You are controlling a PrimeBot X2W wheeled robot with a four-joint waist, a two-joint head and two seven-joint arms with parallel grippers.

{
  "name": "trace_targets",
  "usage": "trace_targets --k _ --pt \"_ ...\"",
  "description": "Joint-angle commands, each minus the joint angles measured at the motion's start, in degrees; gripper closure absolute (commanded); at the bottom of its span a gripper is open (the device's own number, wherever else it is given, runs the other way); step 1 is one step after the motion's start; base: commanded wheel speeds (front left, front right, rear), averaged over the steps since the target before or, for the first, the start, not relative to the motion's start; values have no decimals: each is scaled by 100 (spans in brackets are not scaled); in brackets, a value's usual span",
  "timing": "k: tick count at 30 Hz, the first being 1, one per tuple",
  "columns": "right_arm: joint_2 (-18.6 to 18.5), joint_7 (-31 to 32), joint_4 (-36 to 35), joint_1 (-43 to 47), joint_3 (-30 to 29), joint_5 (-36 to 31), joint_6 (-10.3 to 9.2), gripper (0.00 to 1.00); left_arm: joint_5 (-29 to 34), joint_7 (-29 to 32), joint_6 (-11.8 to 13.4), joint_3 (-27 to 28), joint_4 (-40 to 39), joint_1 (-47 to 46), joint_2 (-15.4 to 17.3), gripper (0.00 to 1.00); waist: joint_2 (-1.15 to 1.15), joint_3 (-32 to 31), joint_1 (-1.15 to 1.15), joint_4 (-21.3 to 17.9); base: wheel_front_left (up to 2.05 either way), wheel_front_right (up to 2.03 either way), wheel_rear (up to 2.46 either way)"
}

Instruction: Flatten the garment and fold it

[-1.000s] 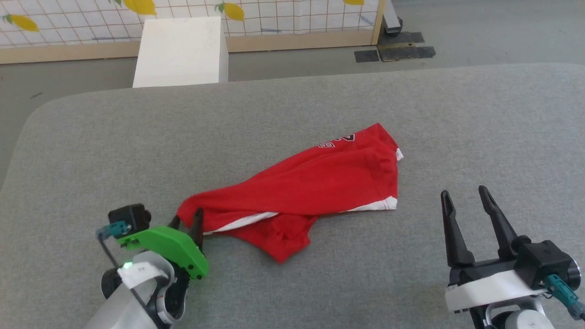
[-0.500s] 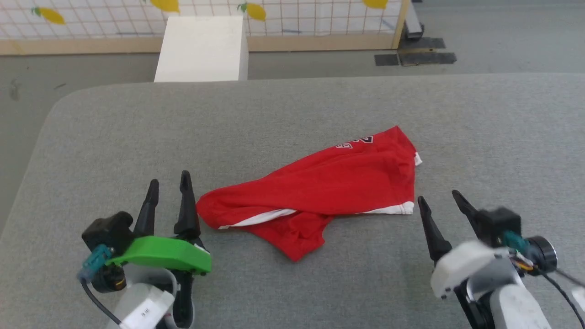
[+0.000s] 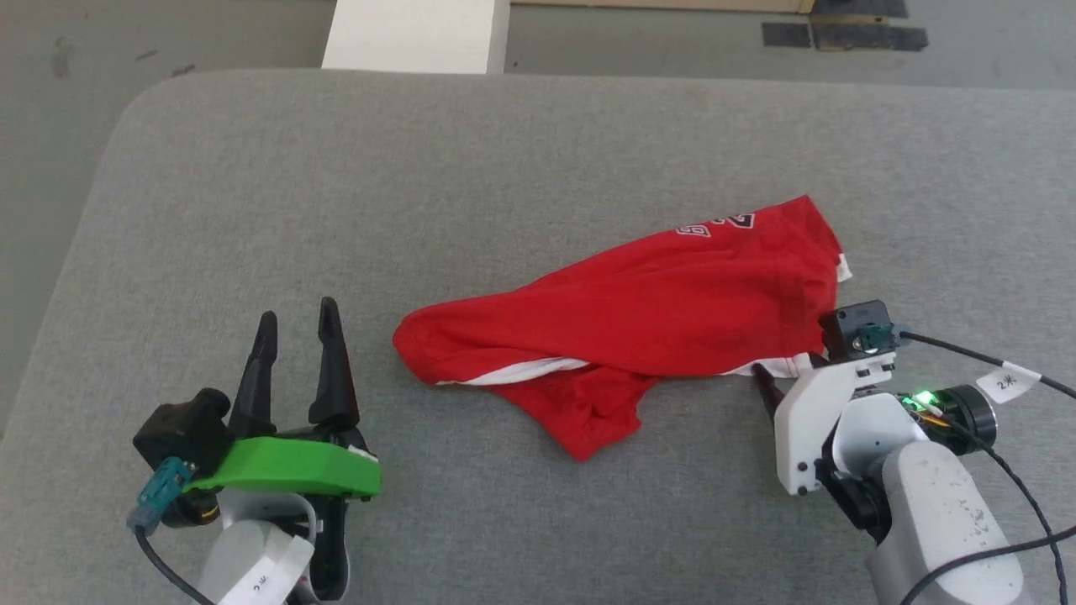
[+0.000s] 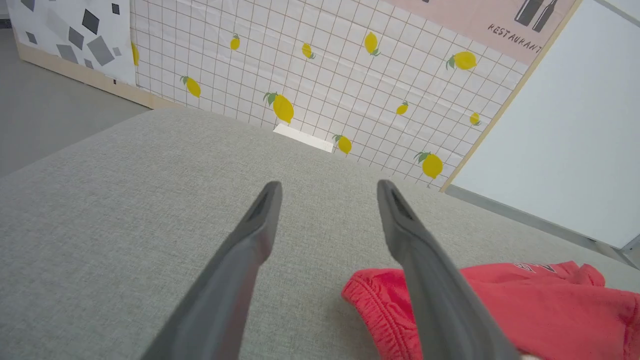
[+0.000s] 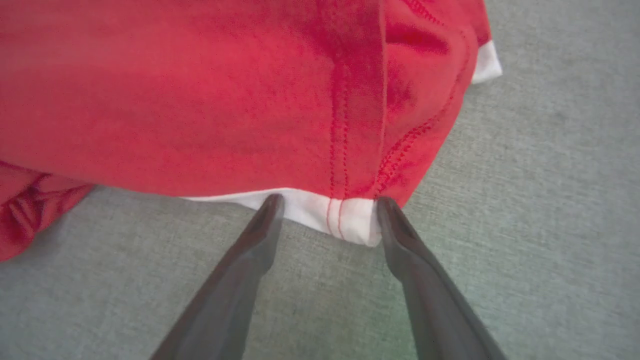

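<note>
While the garment [image 3: 639,311] is lying bunched on the bench [image 3: 252,168], I am straddling its white hem corner [image 5: 350,217] with my spread right gripper [image 5: 327,205], left gripper [image 3: 296,315] likewise spread nearby, readying to pinch and pull it flat.

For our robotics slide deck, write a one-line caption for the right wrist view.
Open right gripper brackets the white hem corner of the crumpled red garment lying on the grey fabric surface.
</note>
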Motion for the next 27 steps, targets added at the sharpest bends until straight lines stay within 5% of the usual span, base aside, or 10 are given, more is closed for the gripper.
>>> trace_targets --k 1,2,8,17,26,27 --pt "1 116 45 -83 20 -5 -9 78 38 -21 -54 37 21 -58 -29 0 0 111 0 115 0 0 0" --pt "1 145 35 -85 22 0 -9 100 2 -21 -50 32 31 -58 -31 0 0 111 0 120 0 0 0" --pt "1 -41 -339 225 -404 110 -9 100 -109 -21 28 13 104 18 -34 0 0 -100 0 84 0 0 0" --pt "1 163 -1552 1360 -2035 103 -9 100 -49 -21 57 136 119 229 -35 0 0 -539 0 -168 0 0 0" --pt "1 366 -1351 2066 -2867 83 -9 100 -16 -21 3 155 204 310 -35 0 0 -685 0 -389 0 0 0" --pt "1 258 -1306 2088 -2854 45 -9 29 -5 -21 -8 158 223 326 -35 0 0 -710 0 -424 0 0 0"
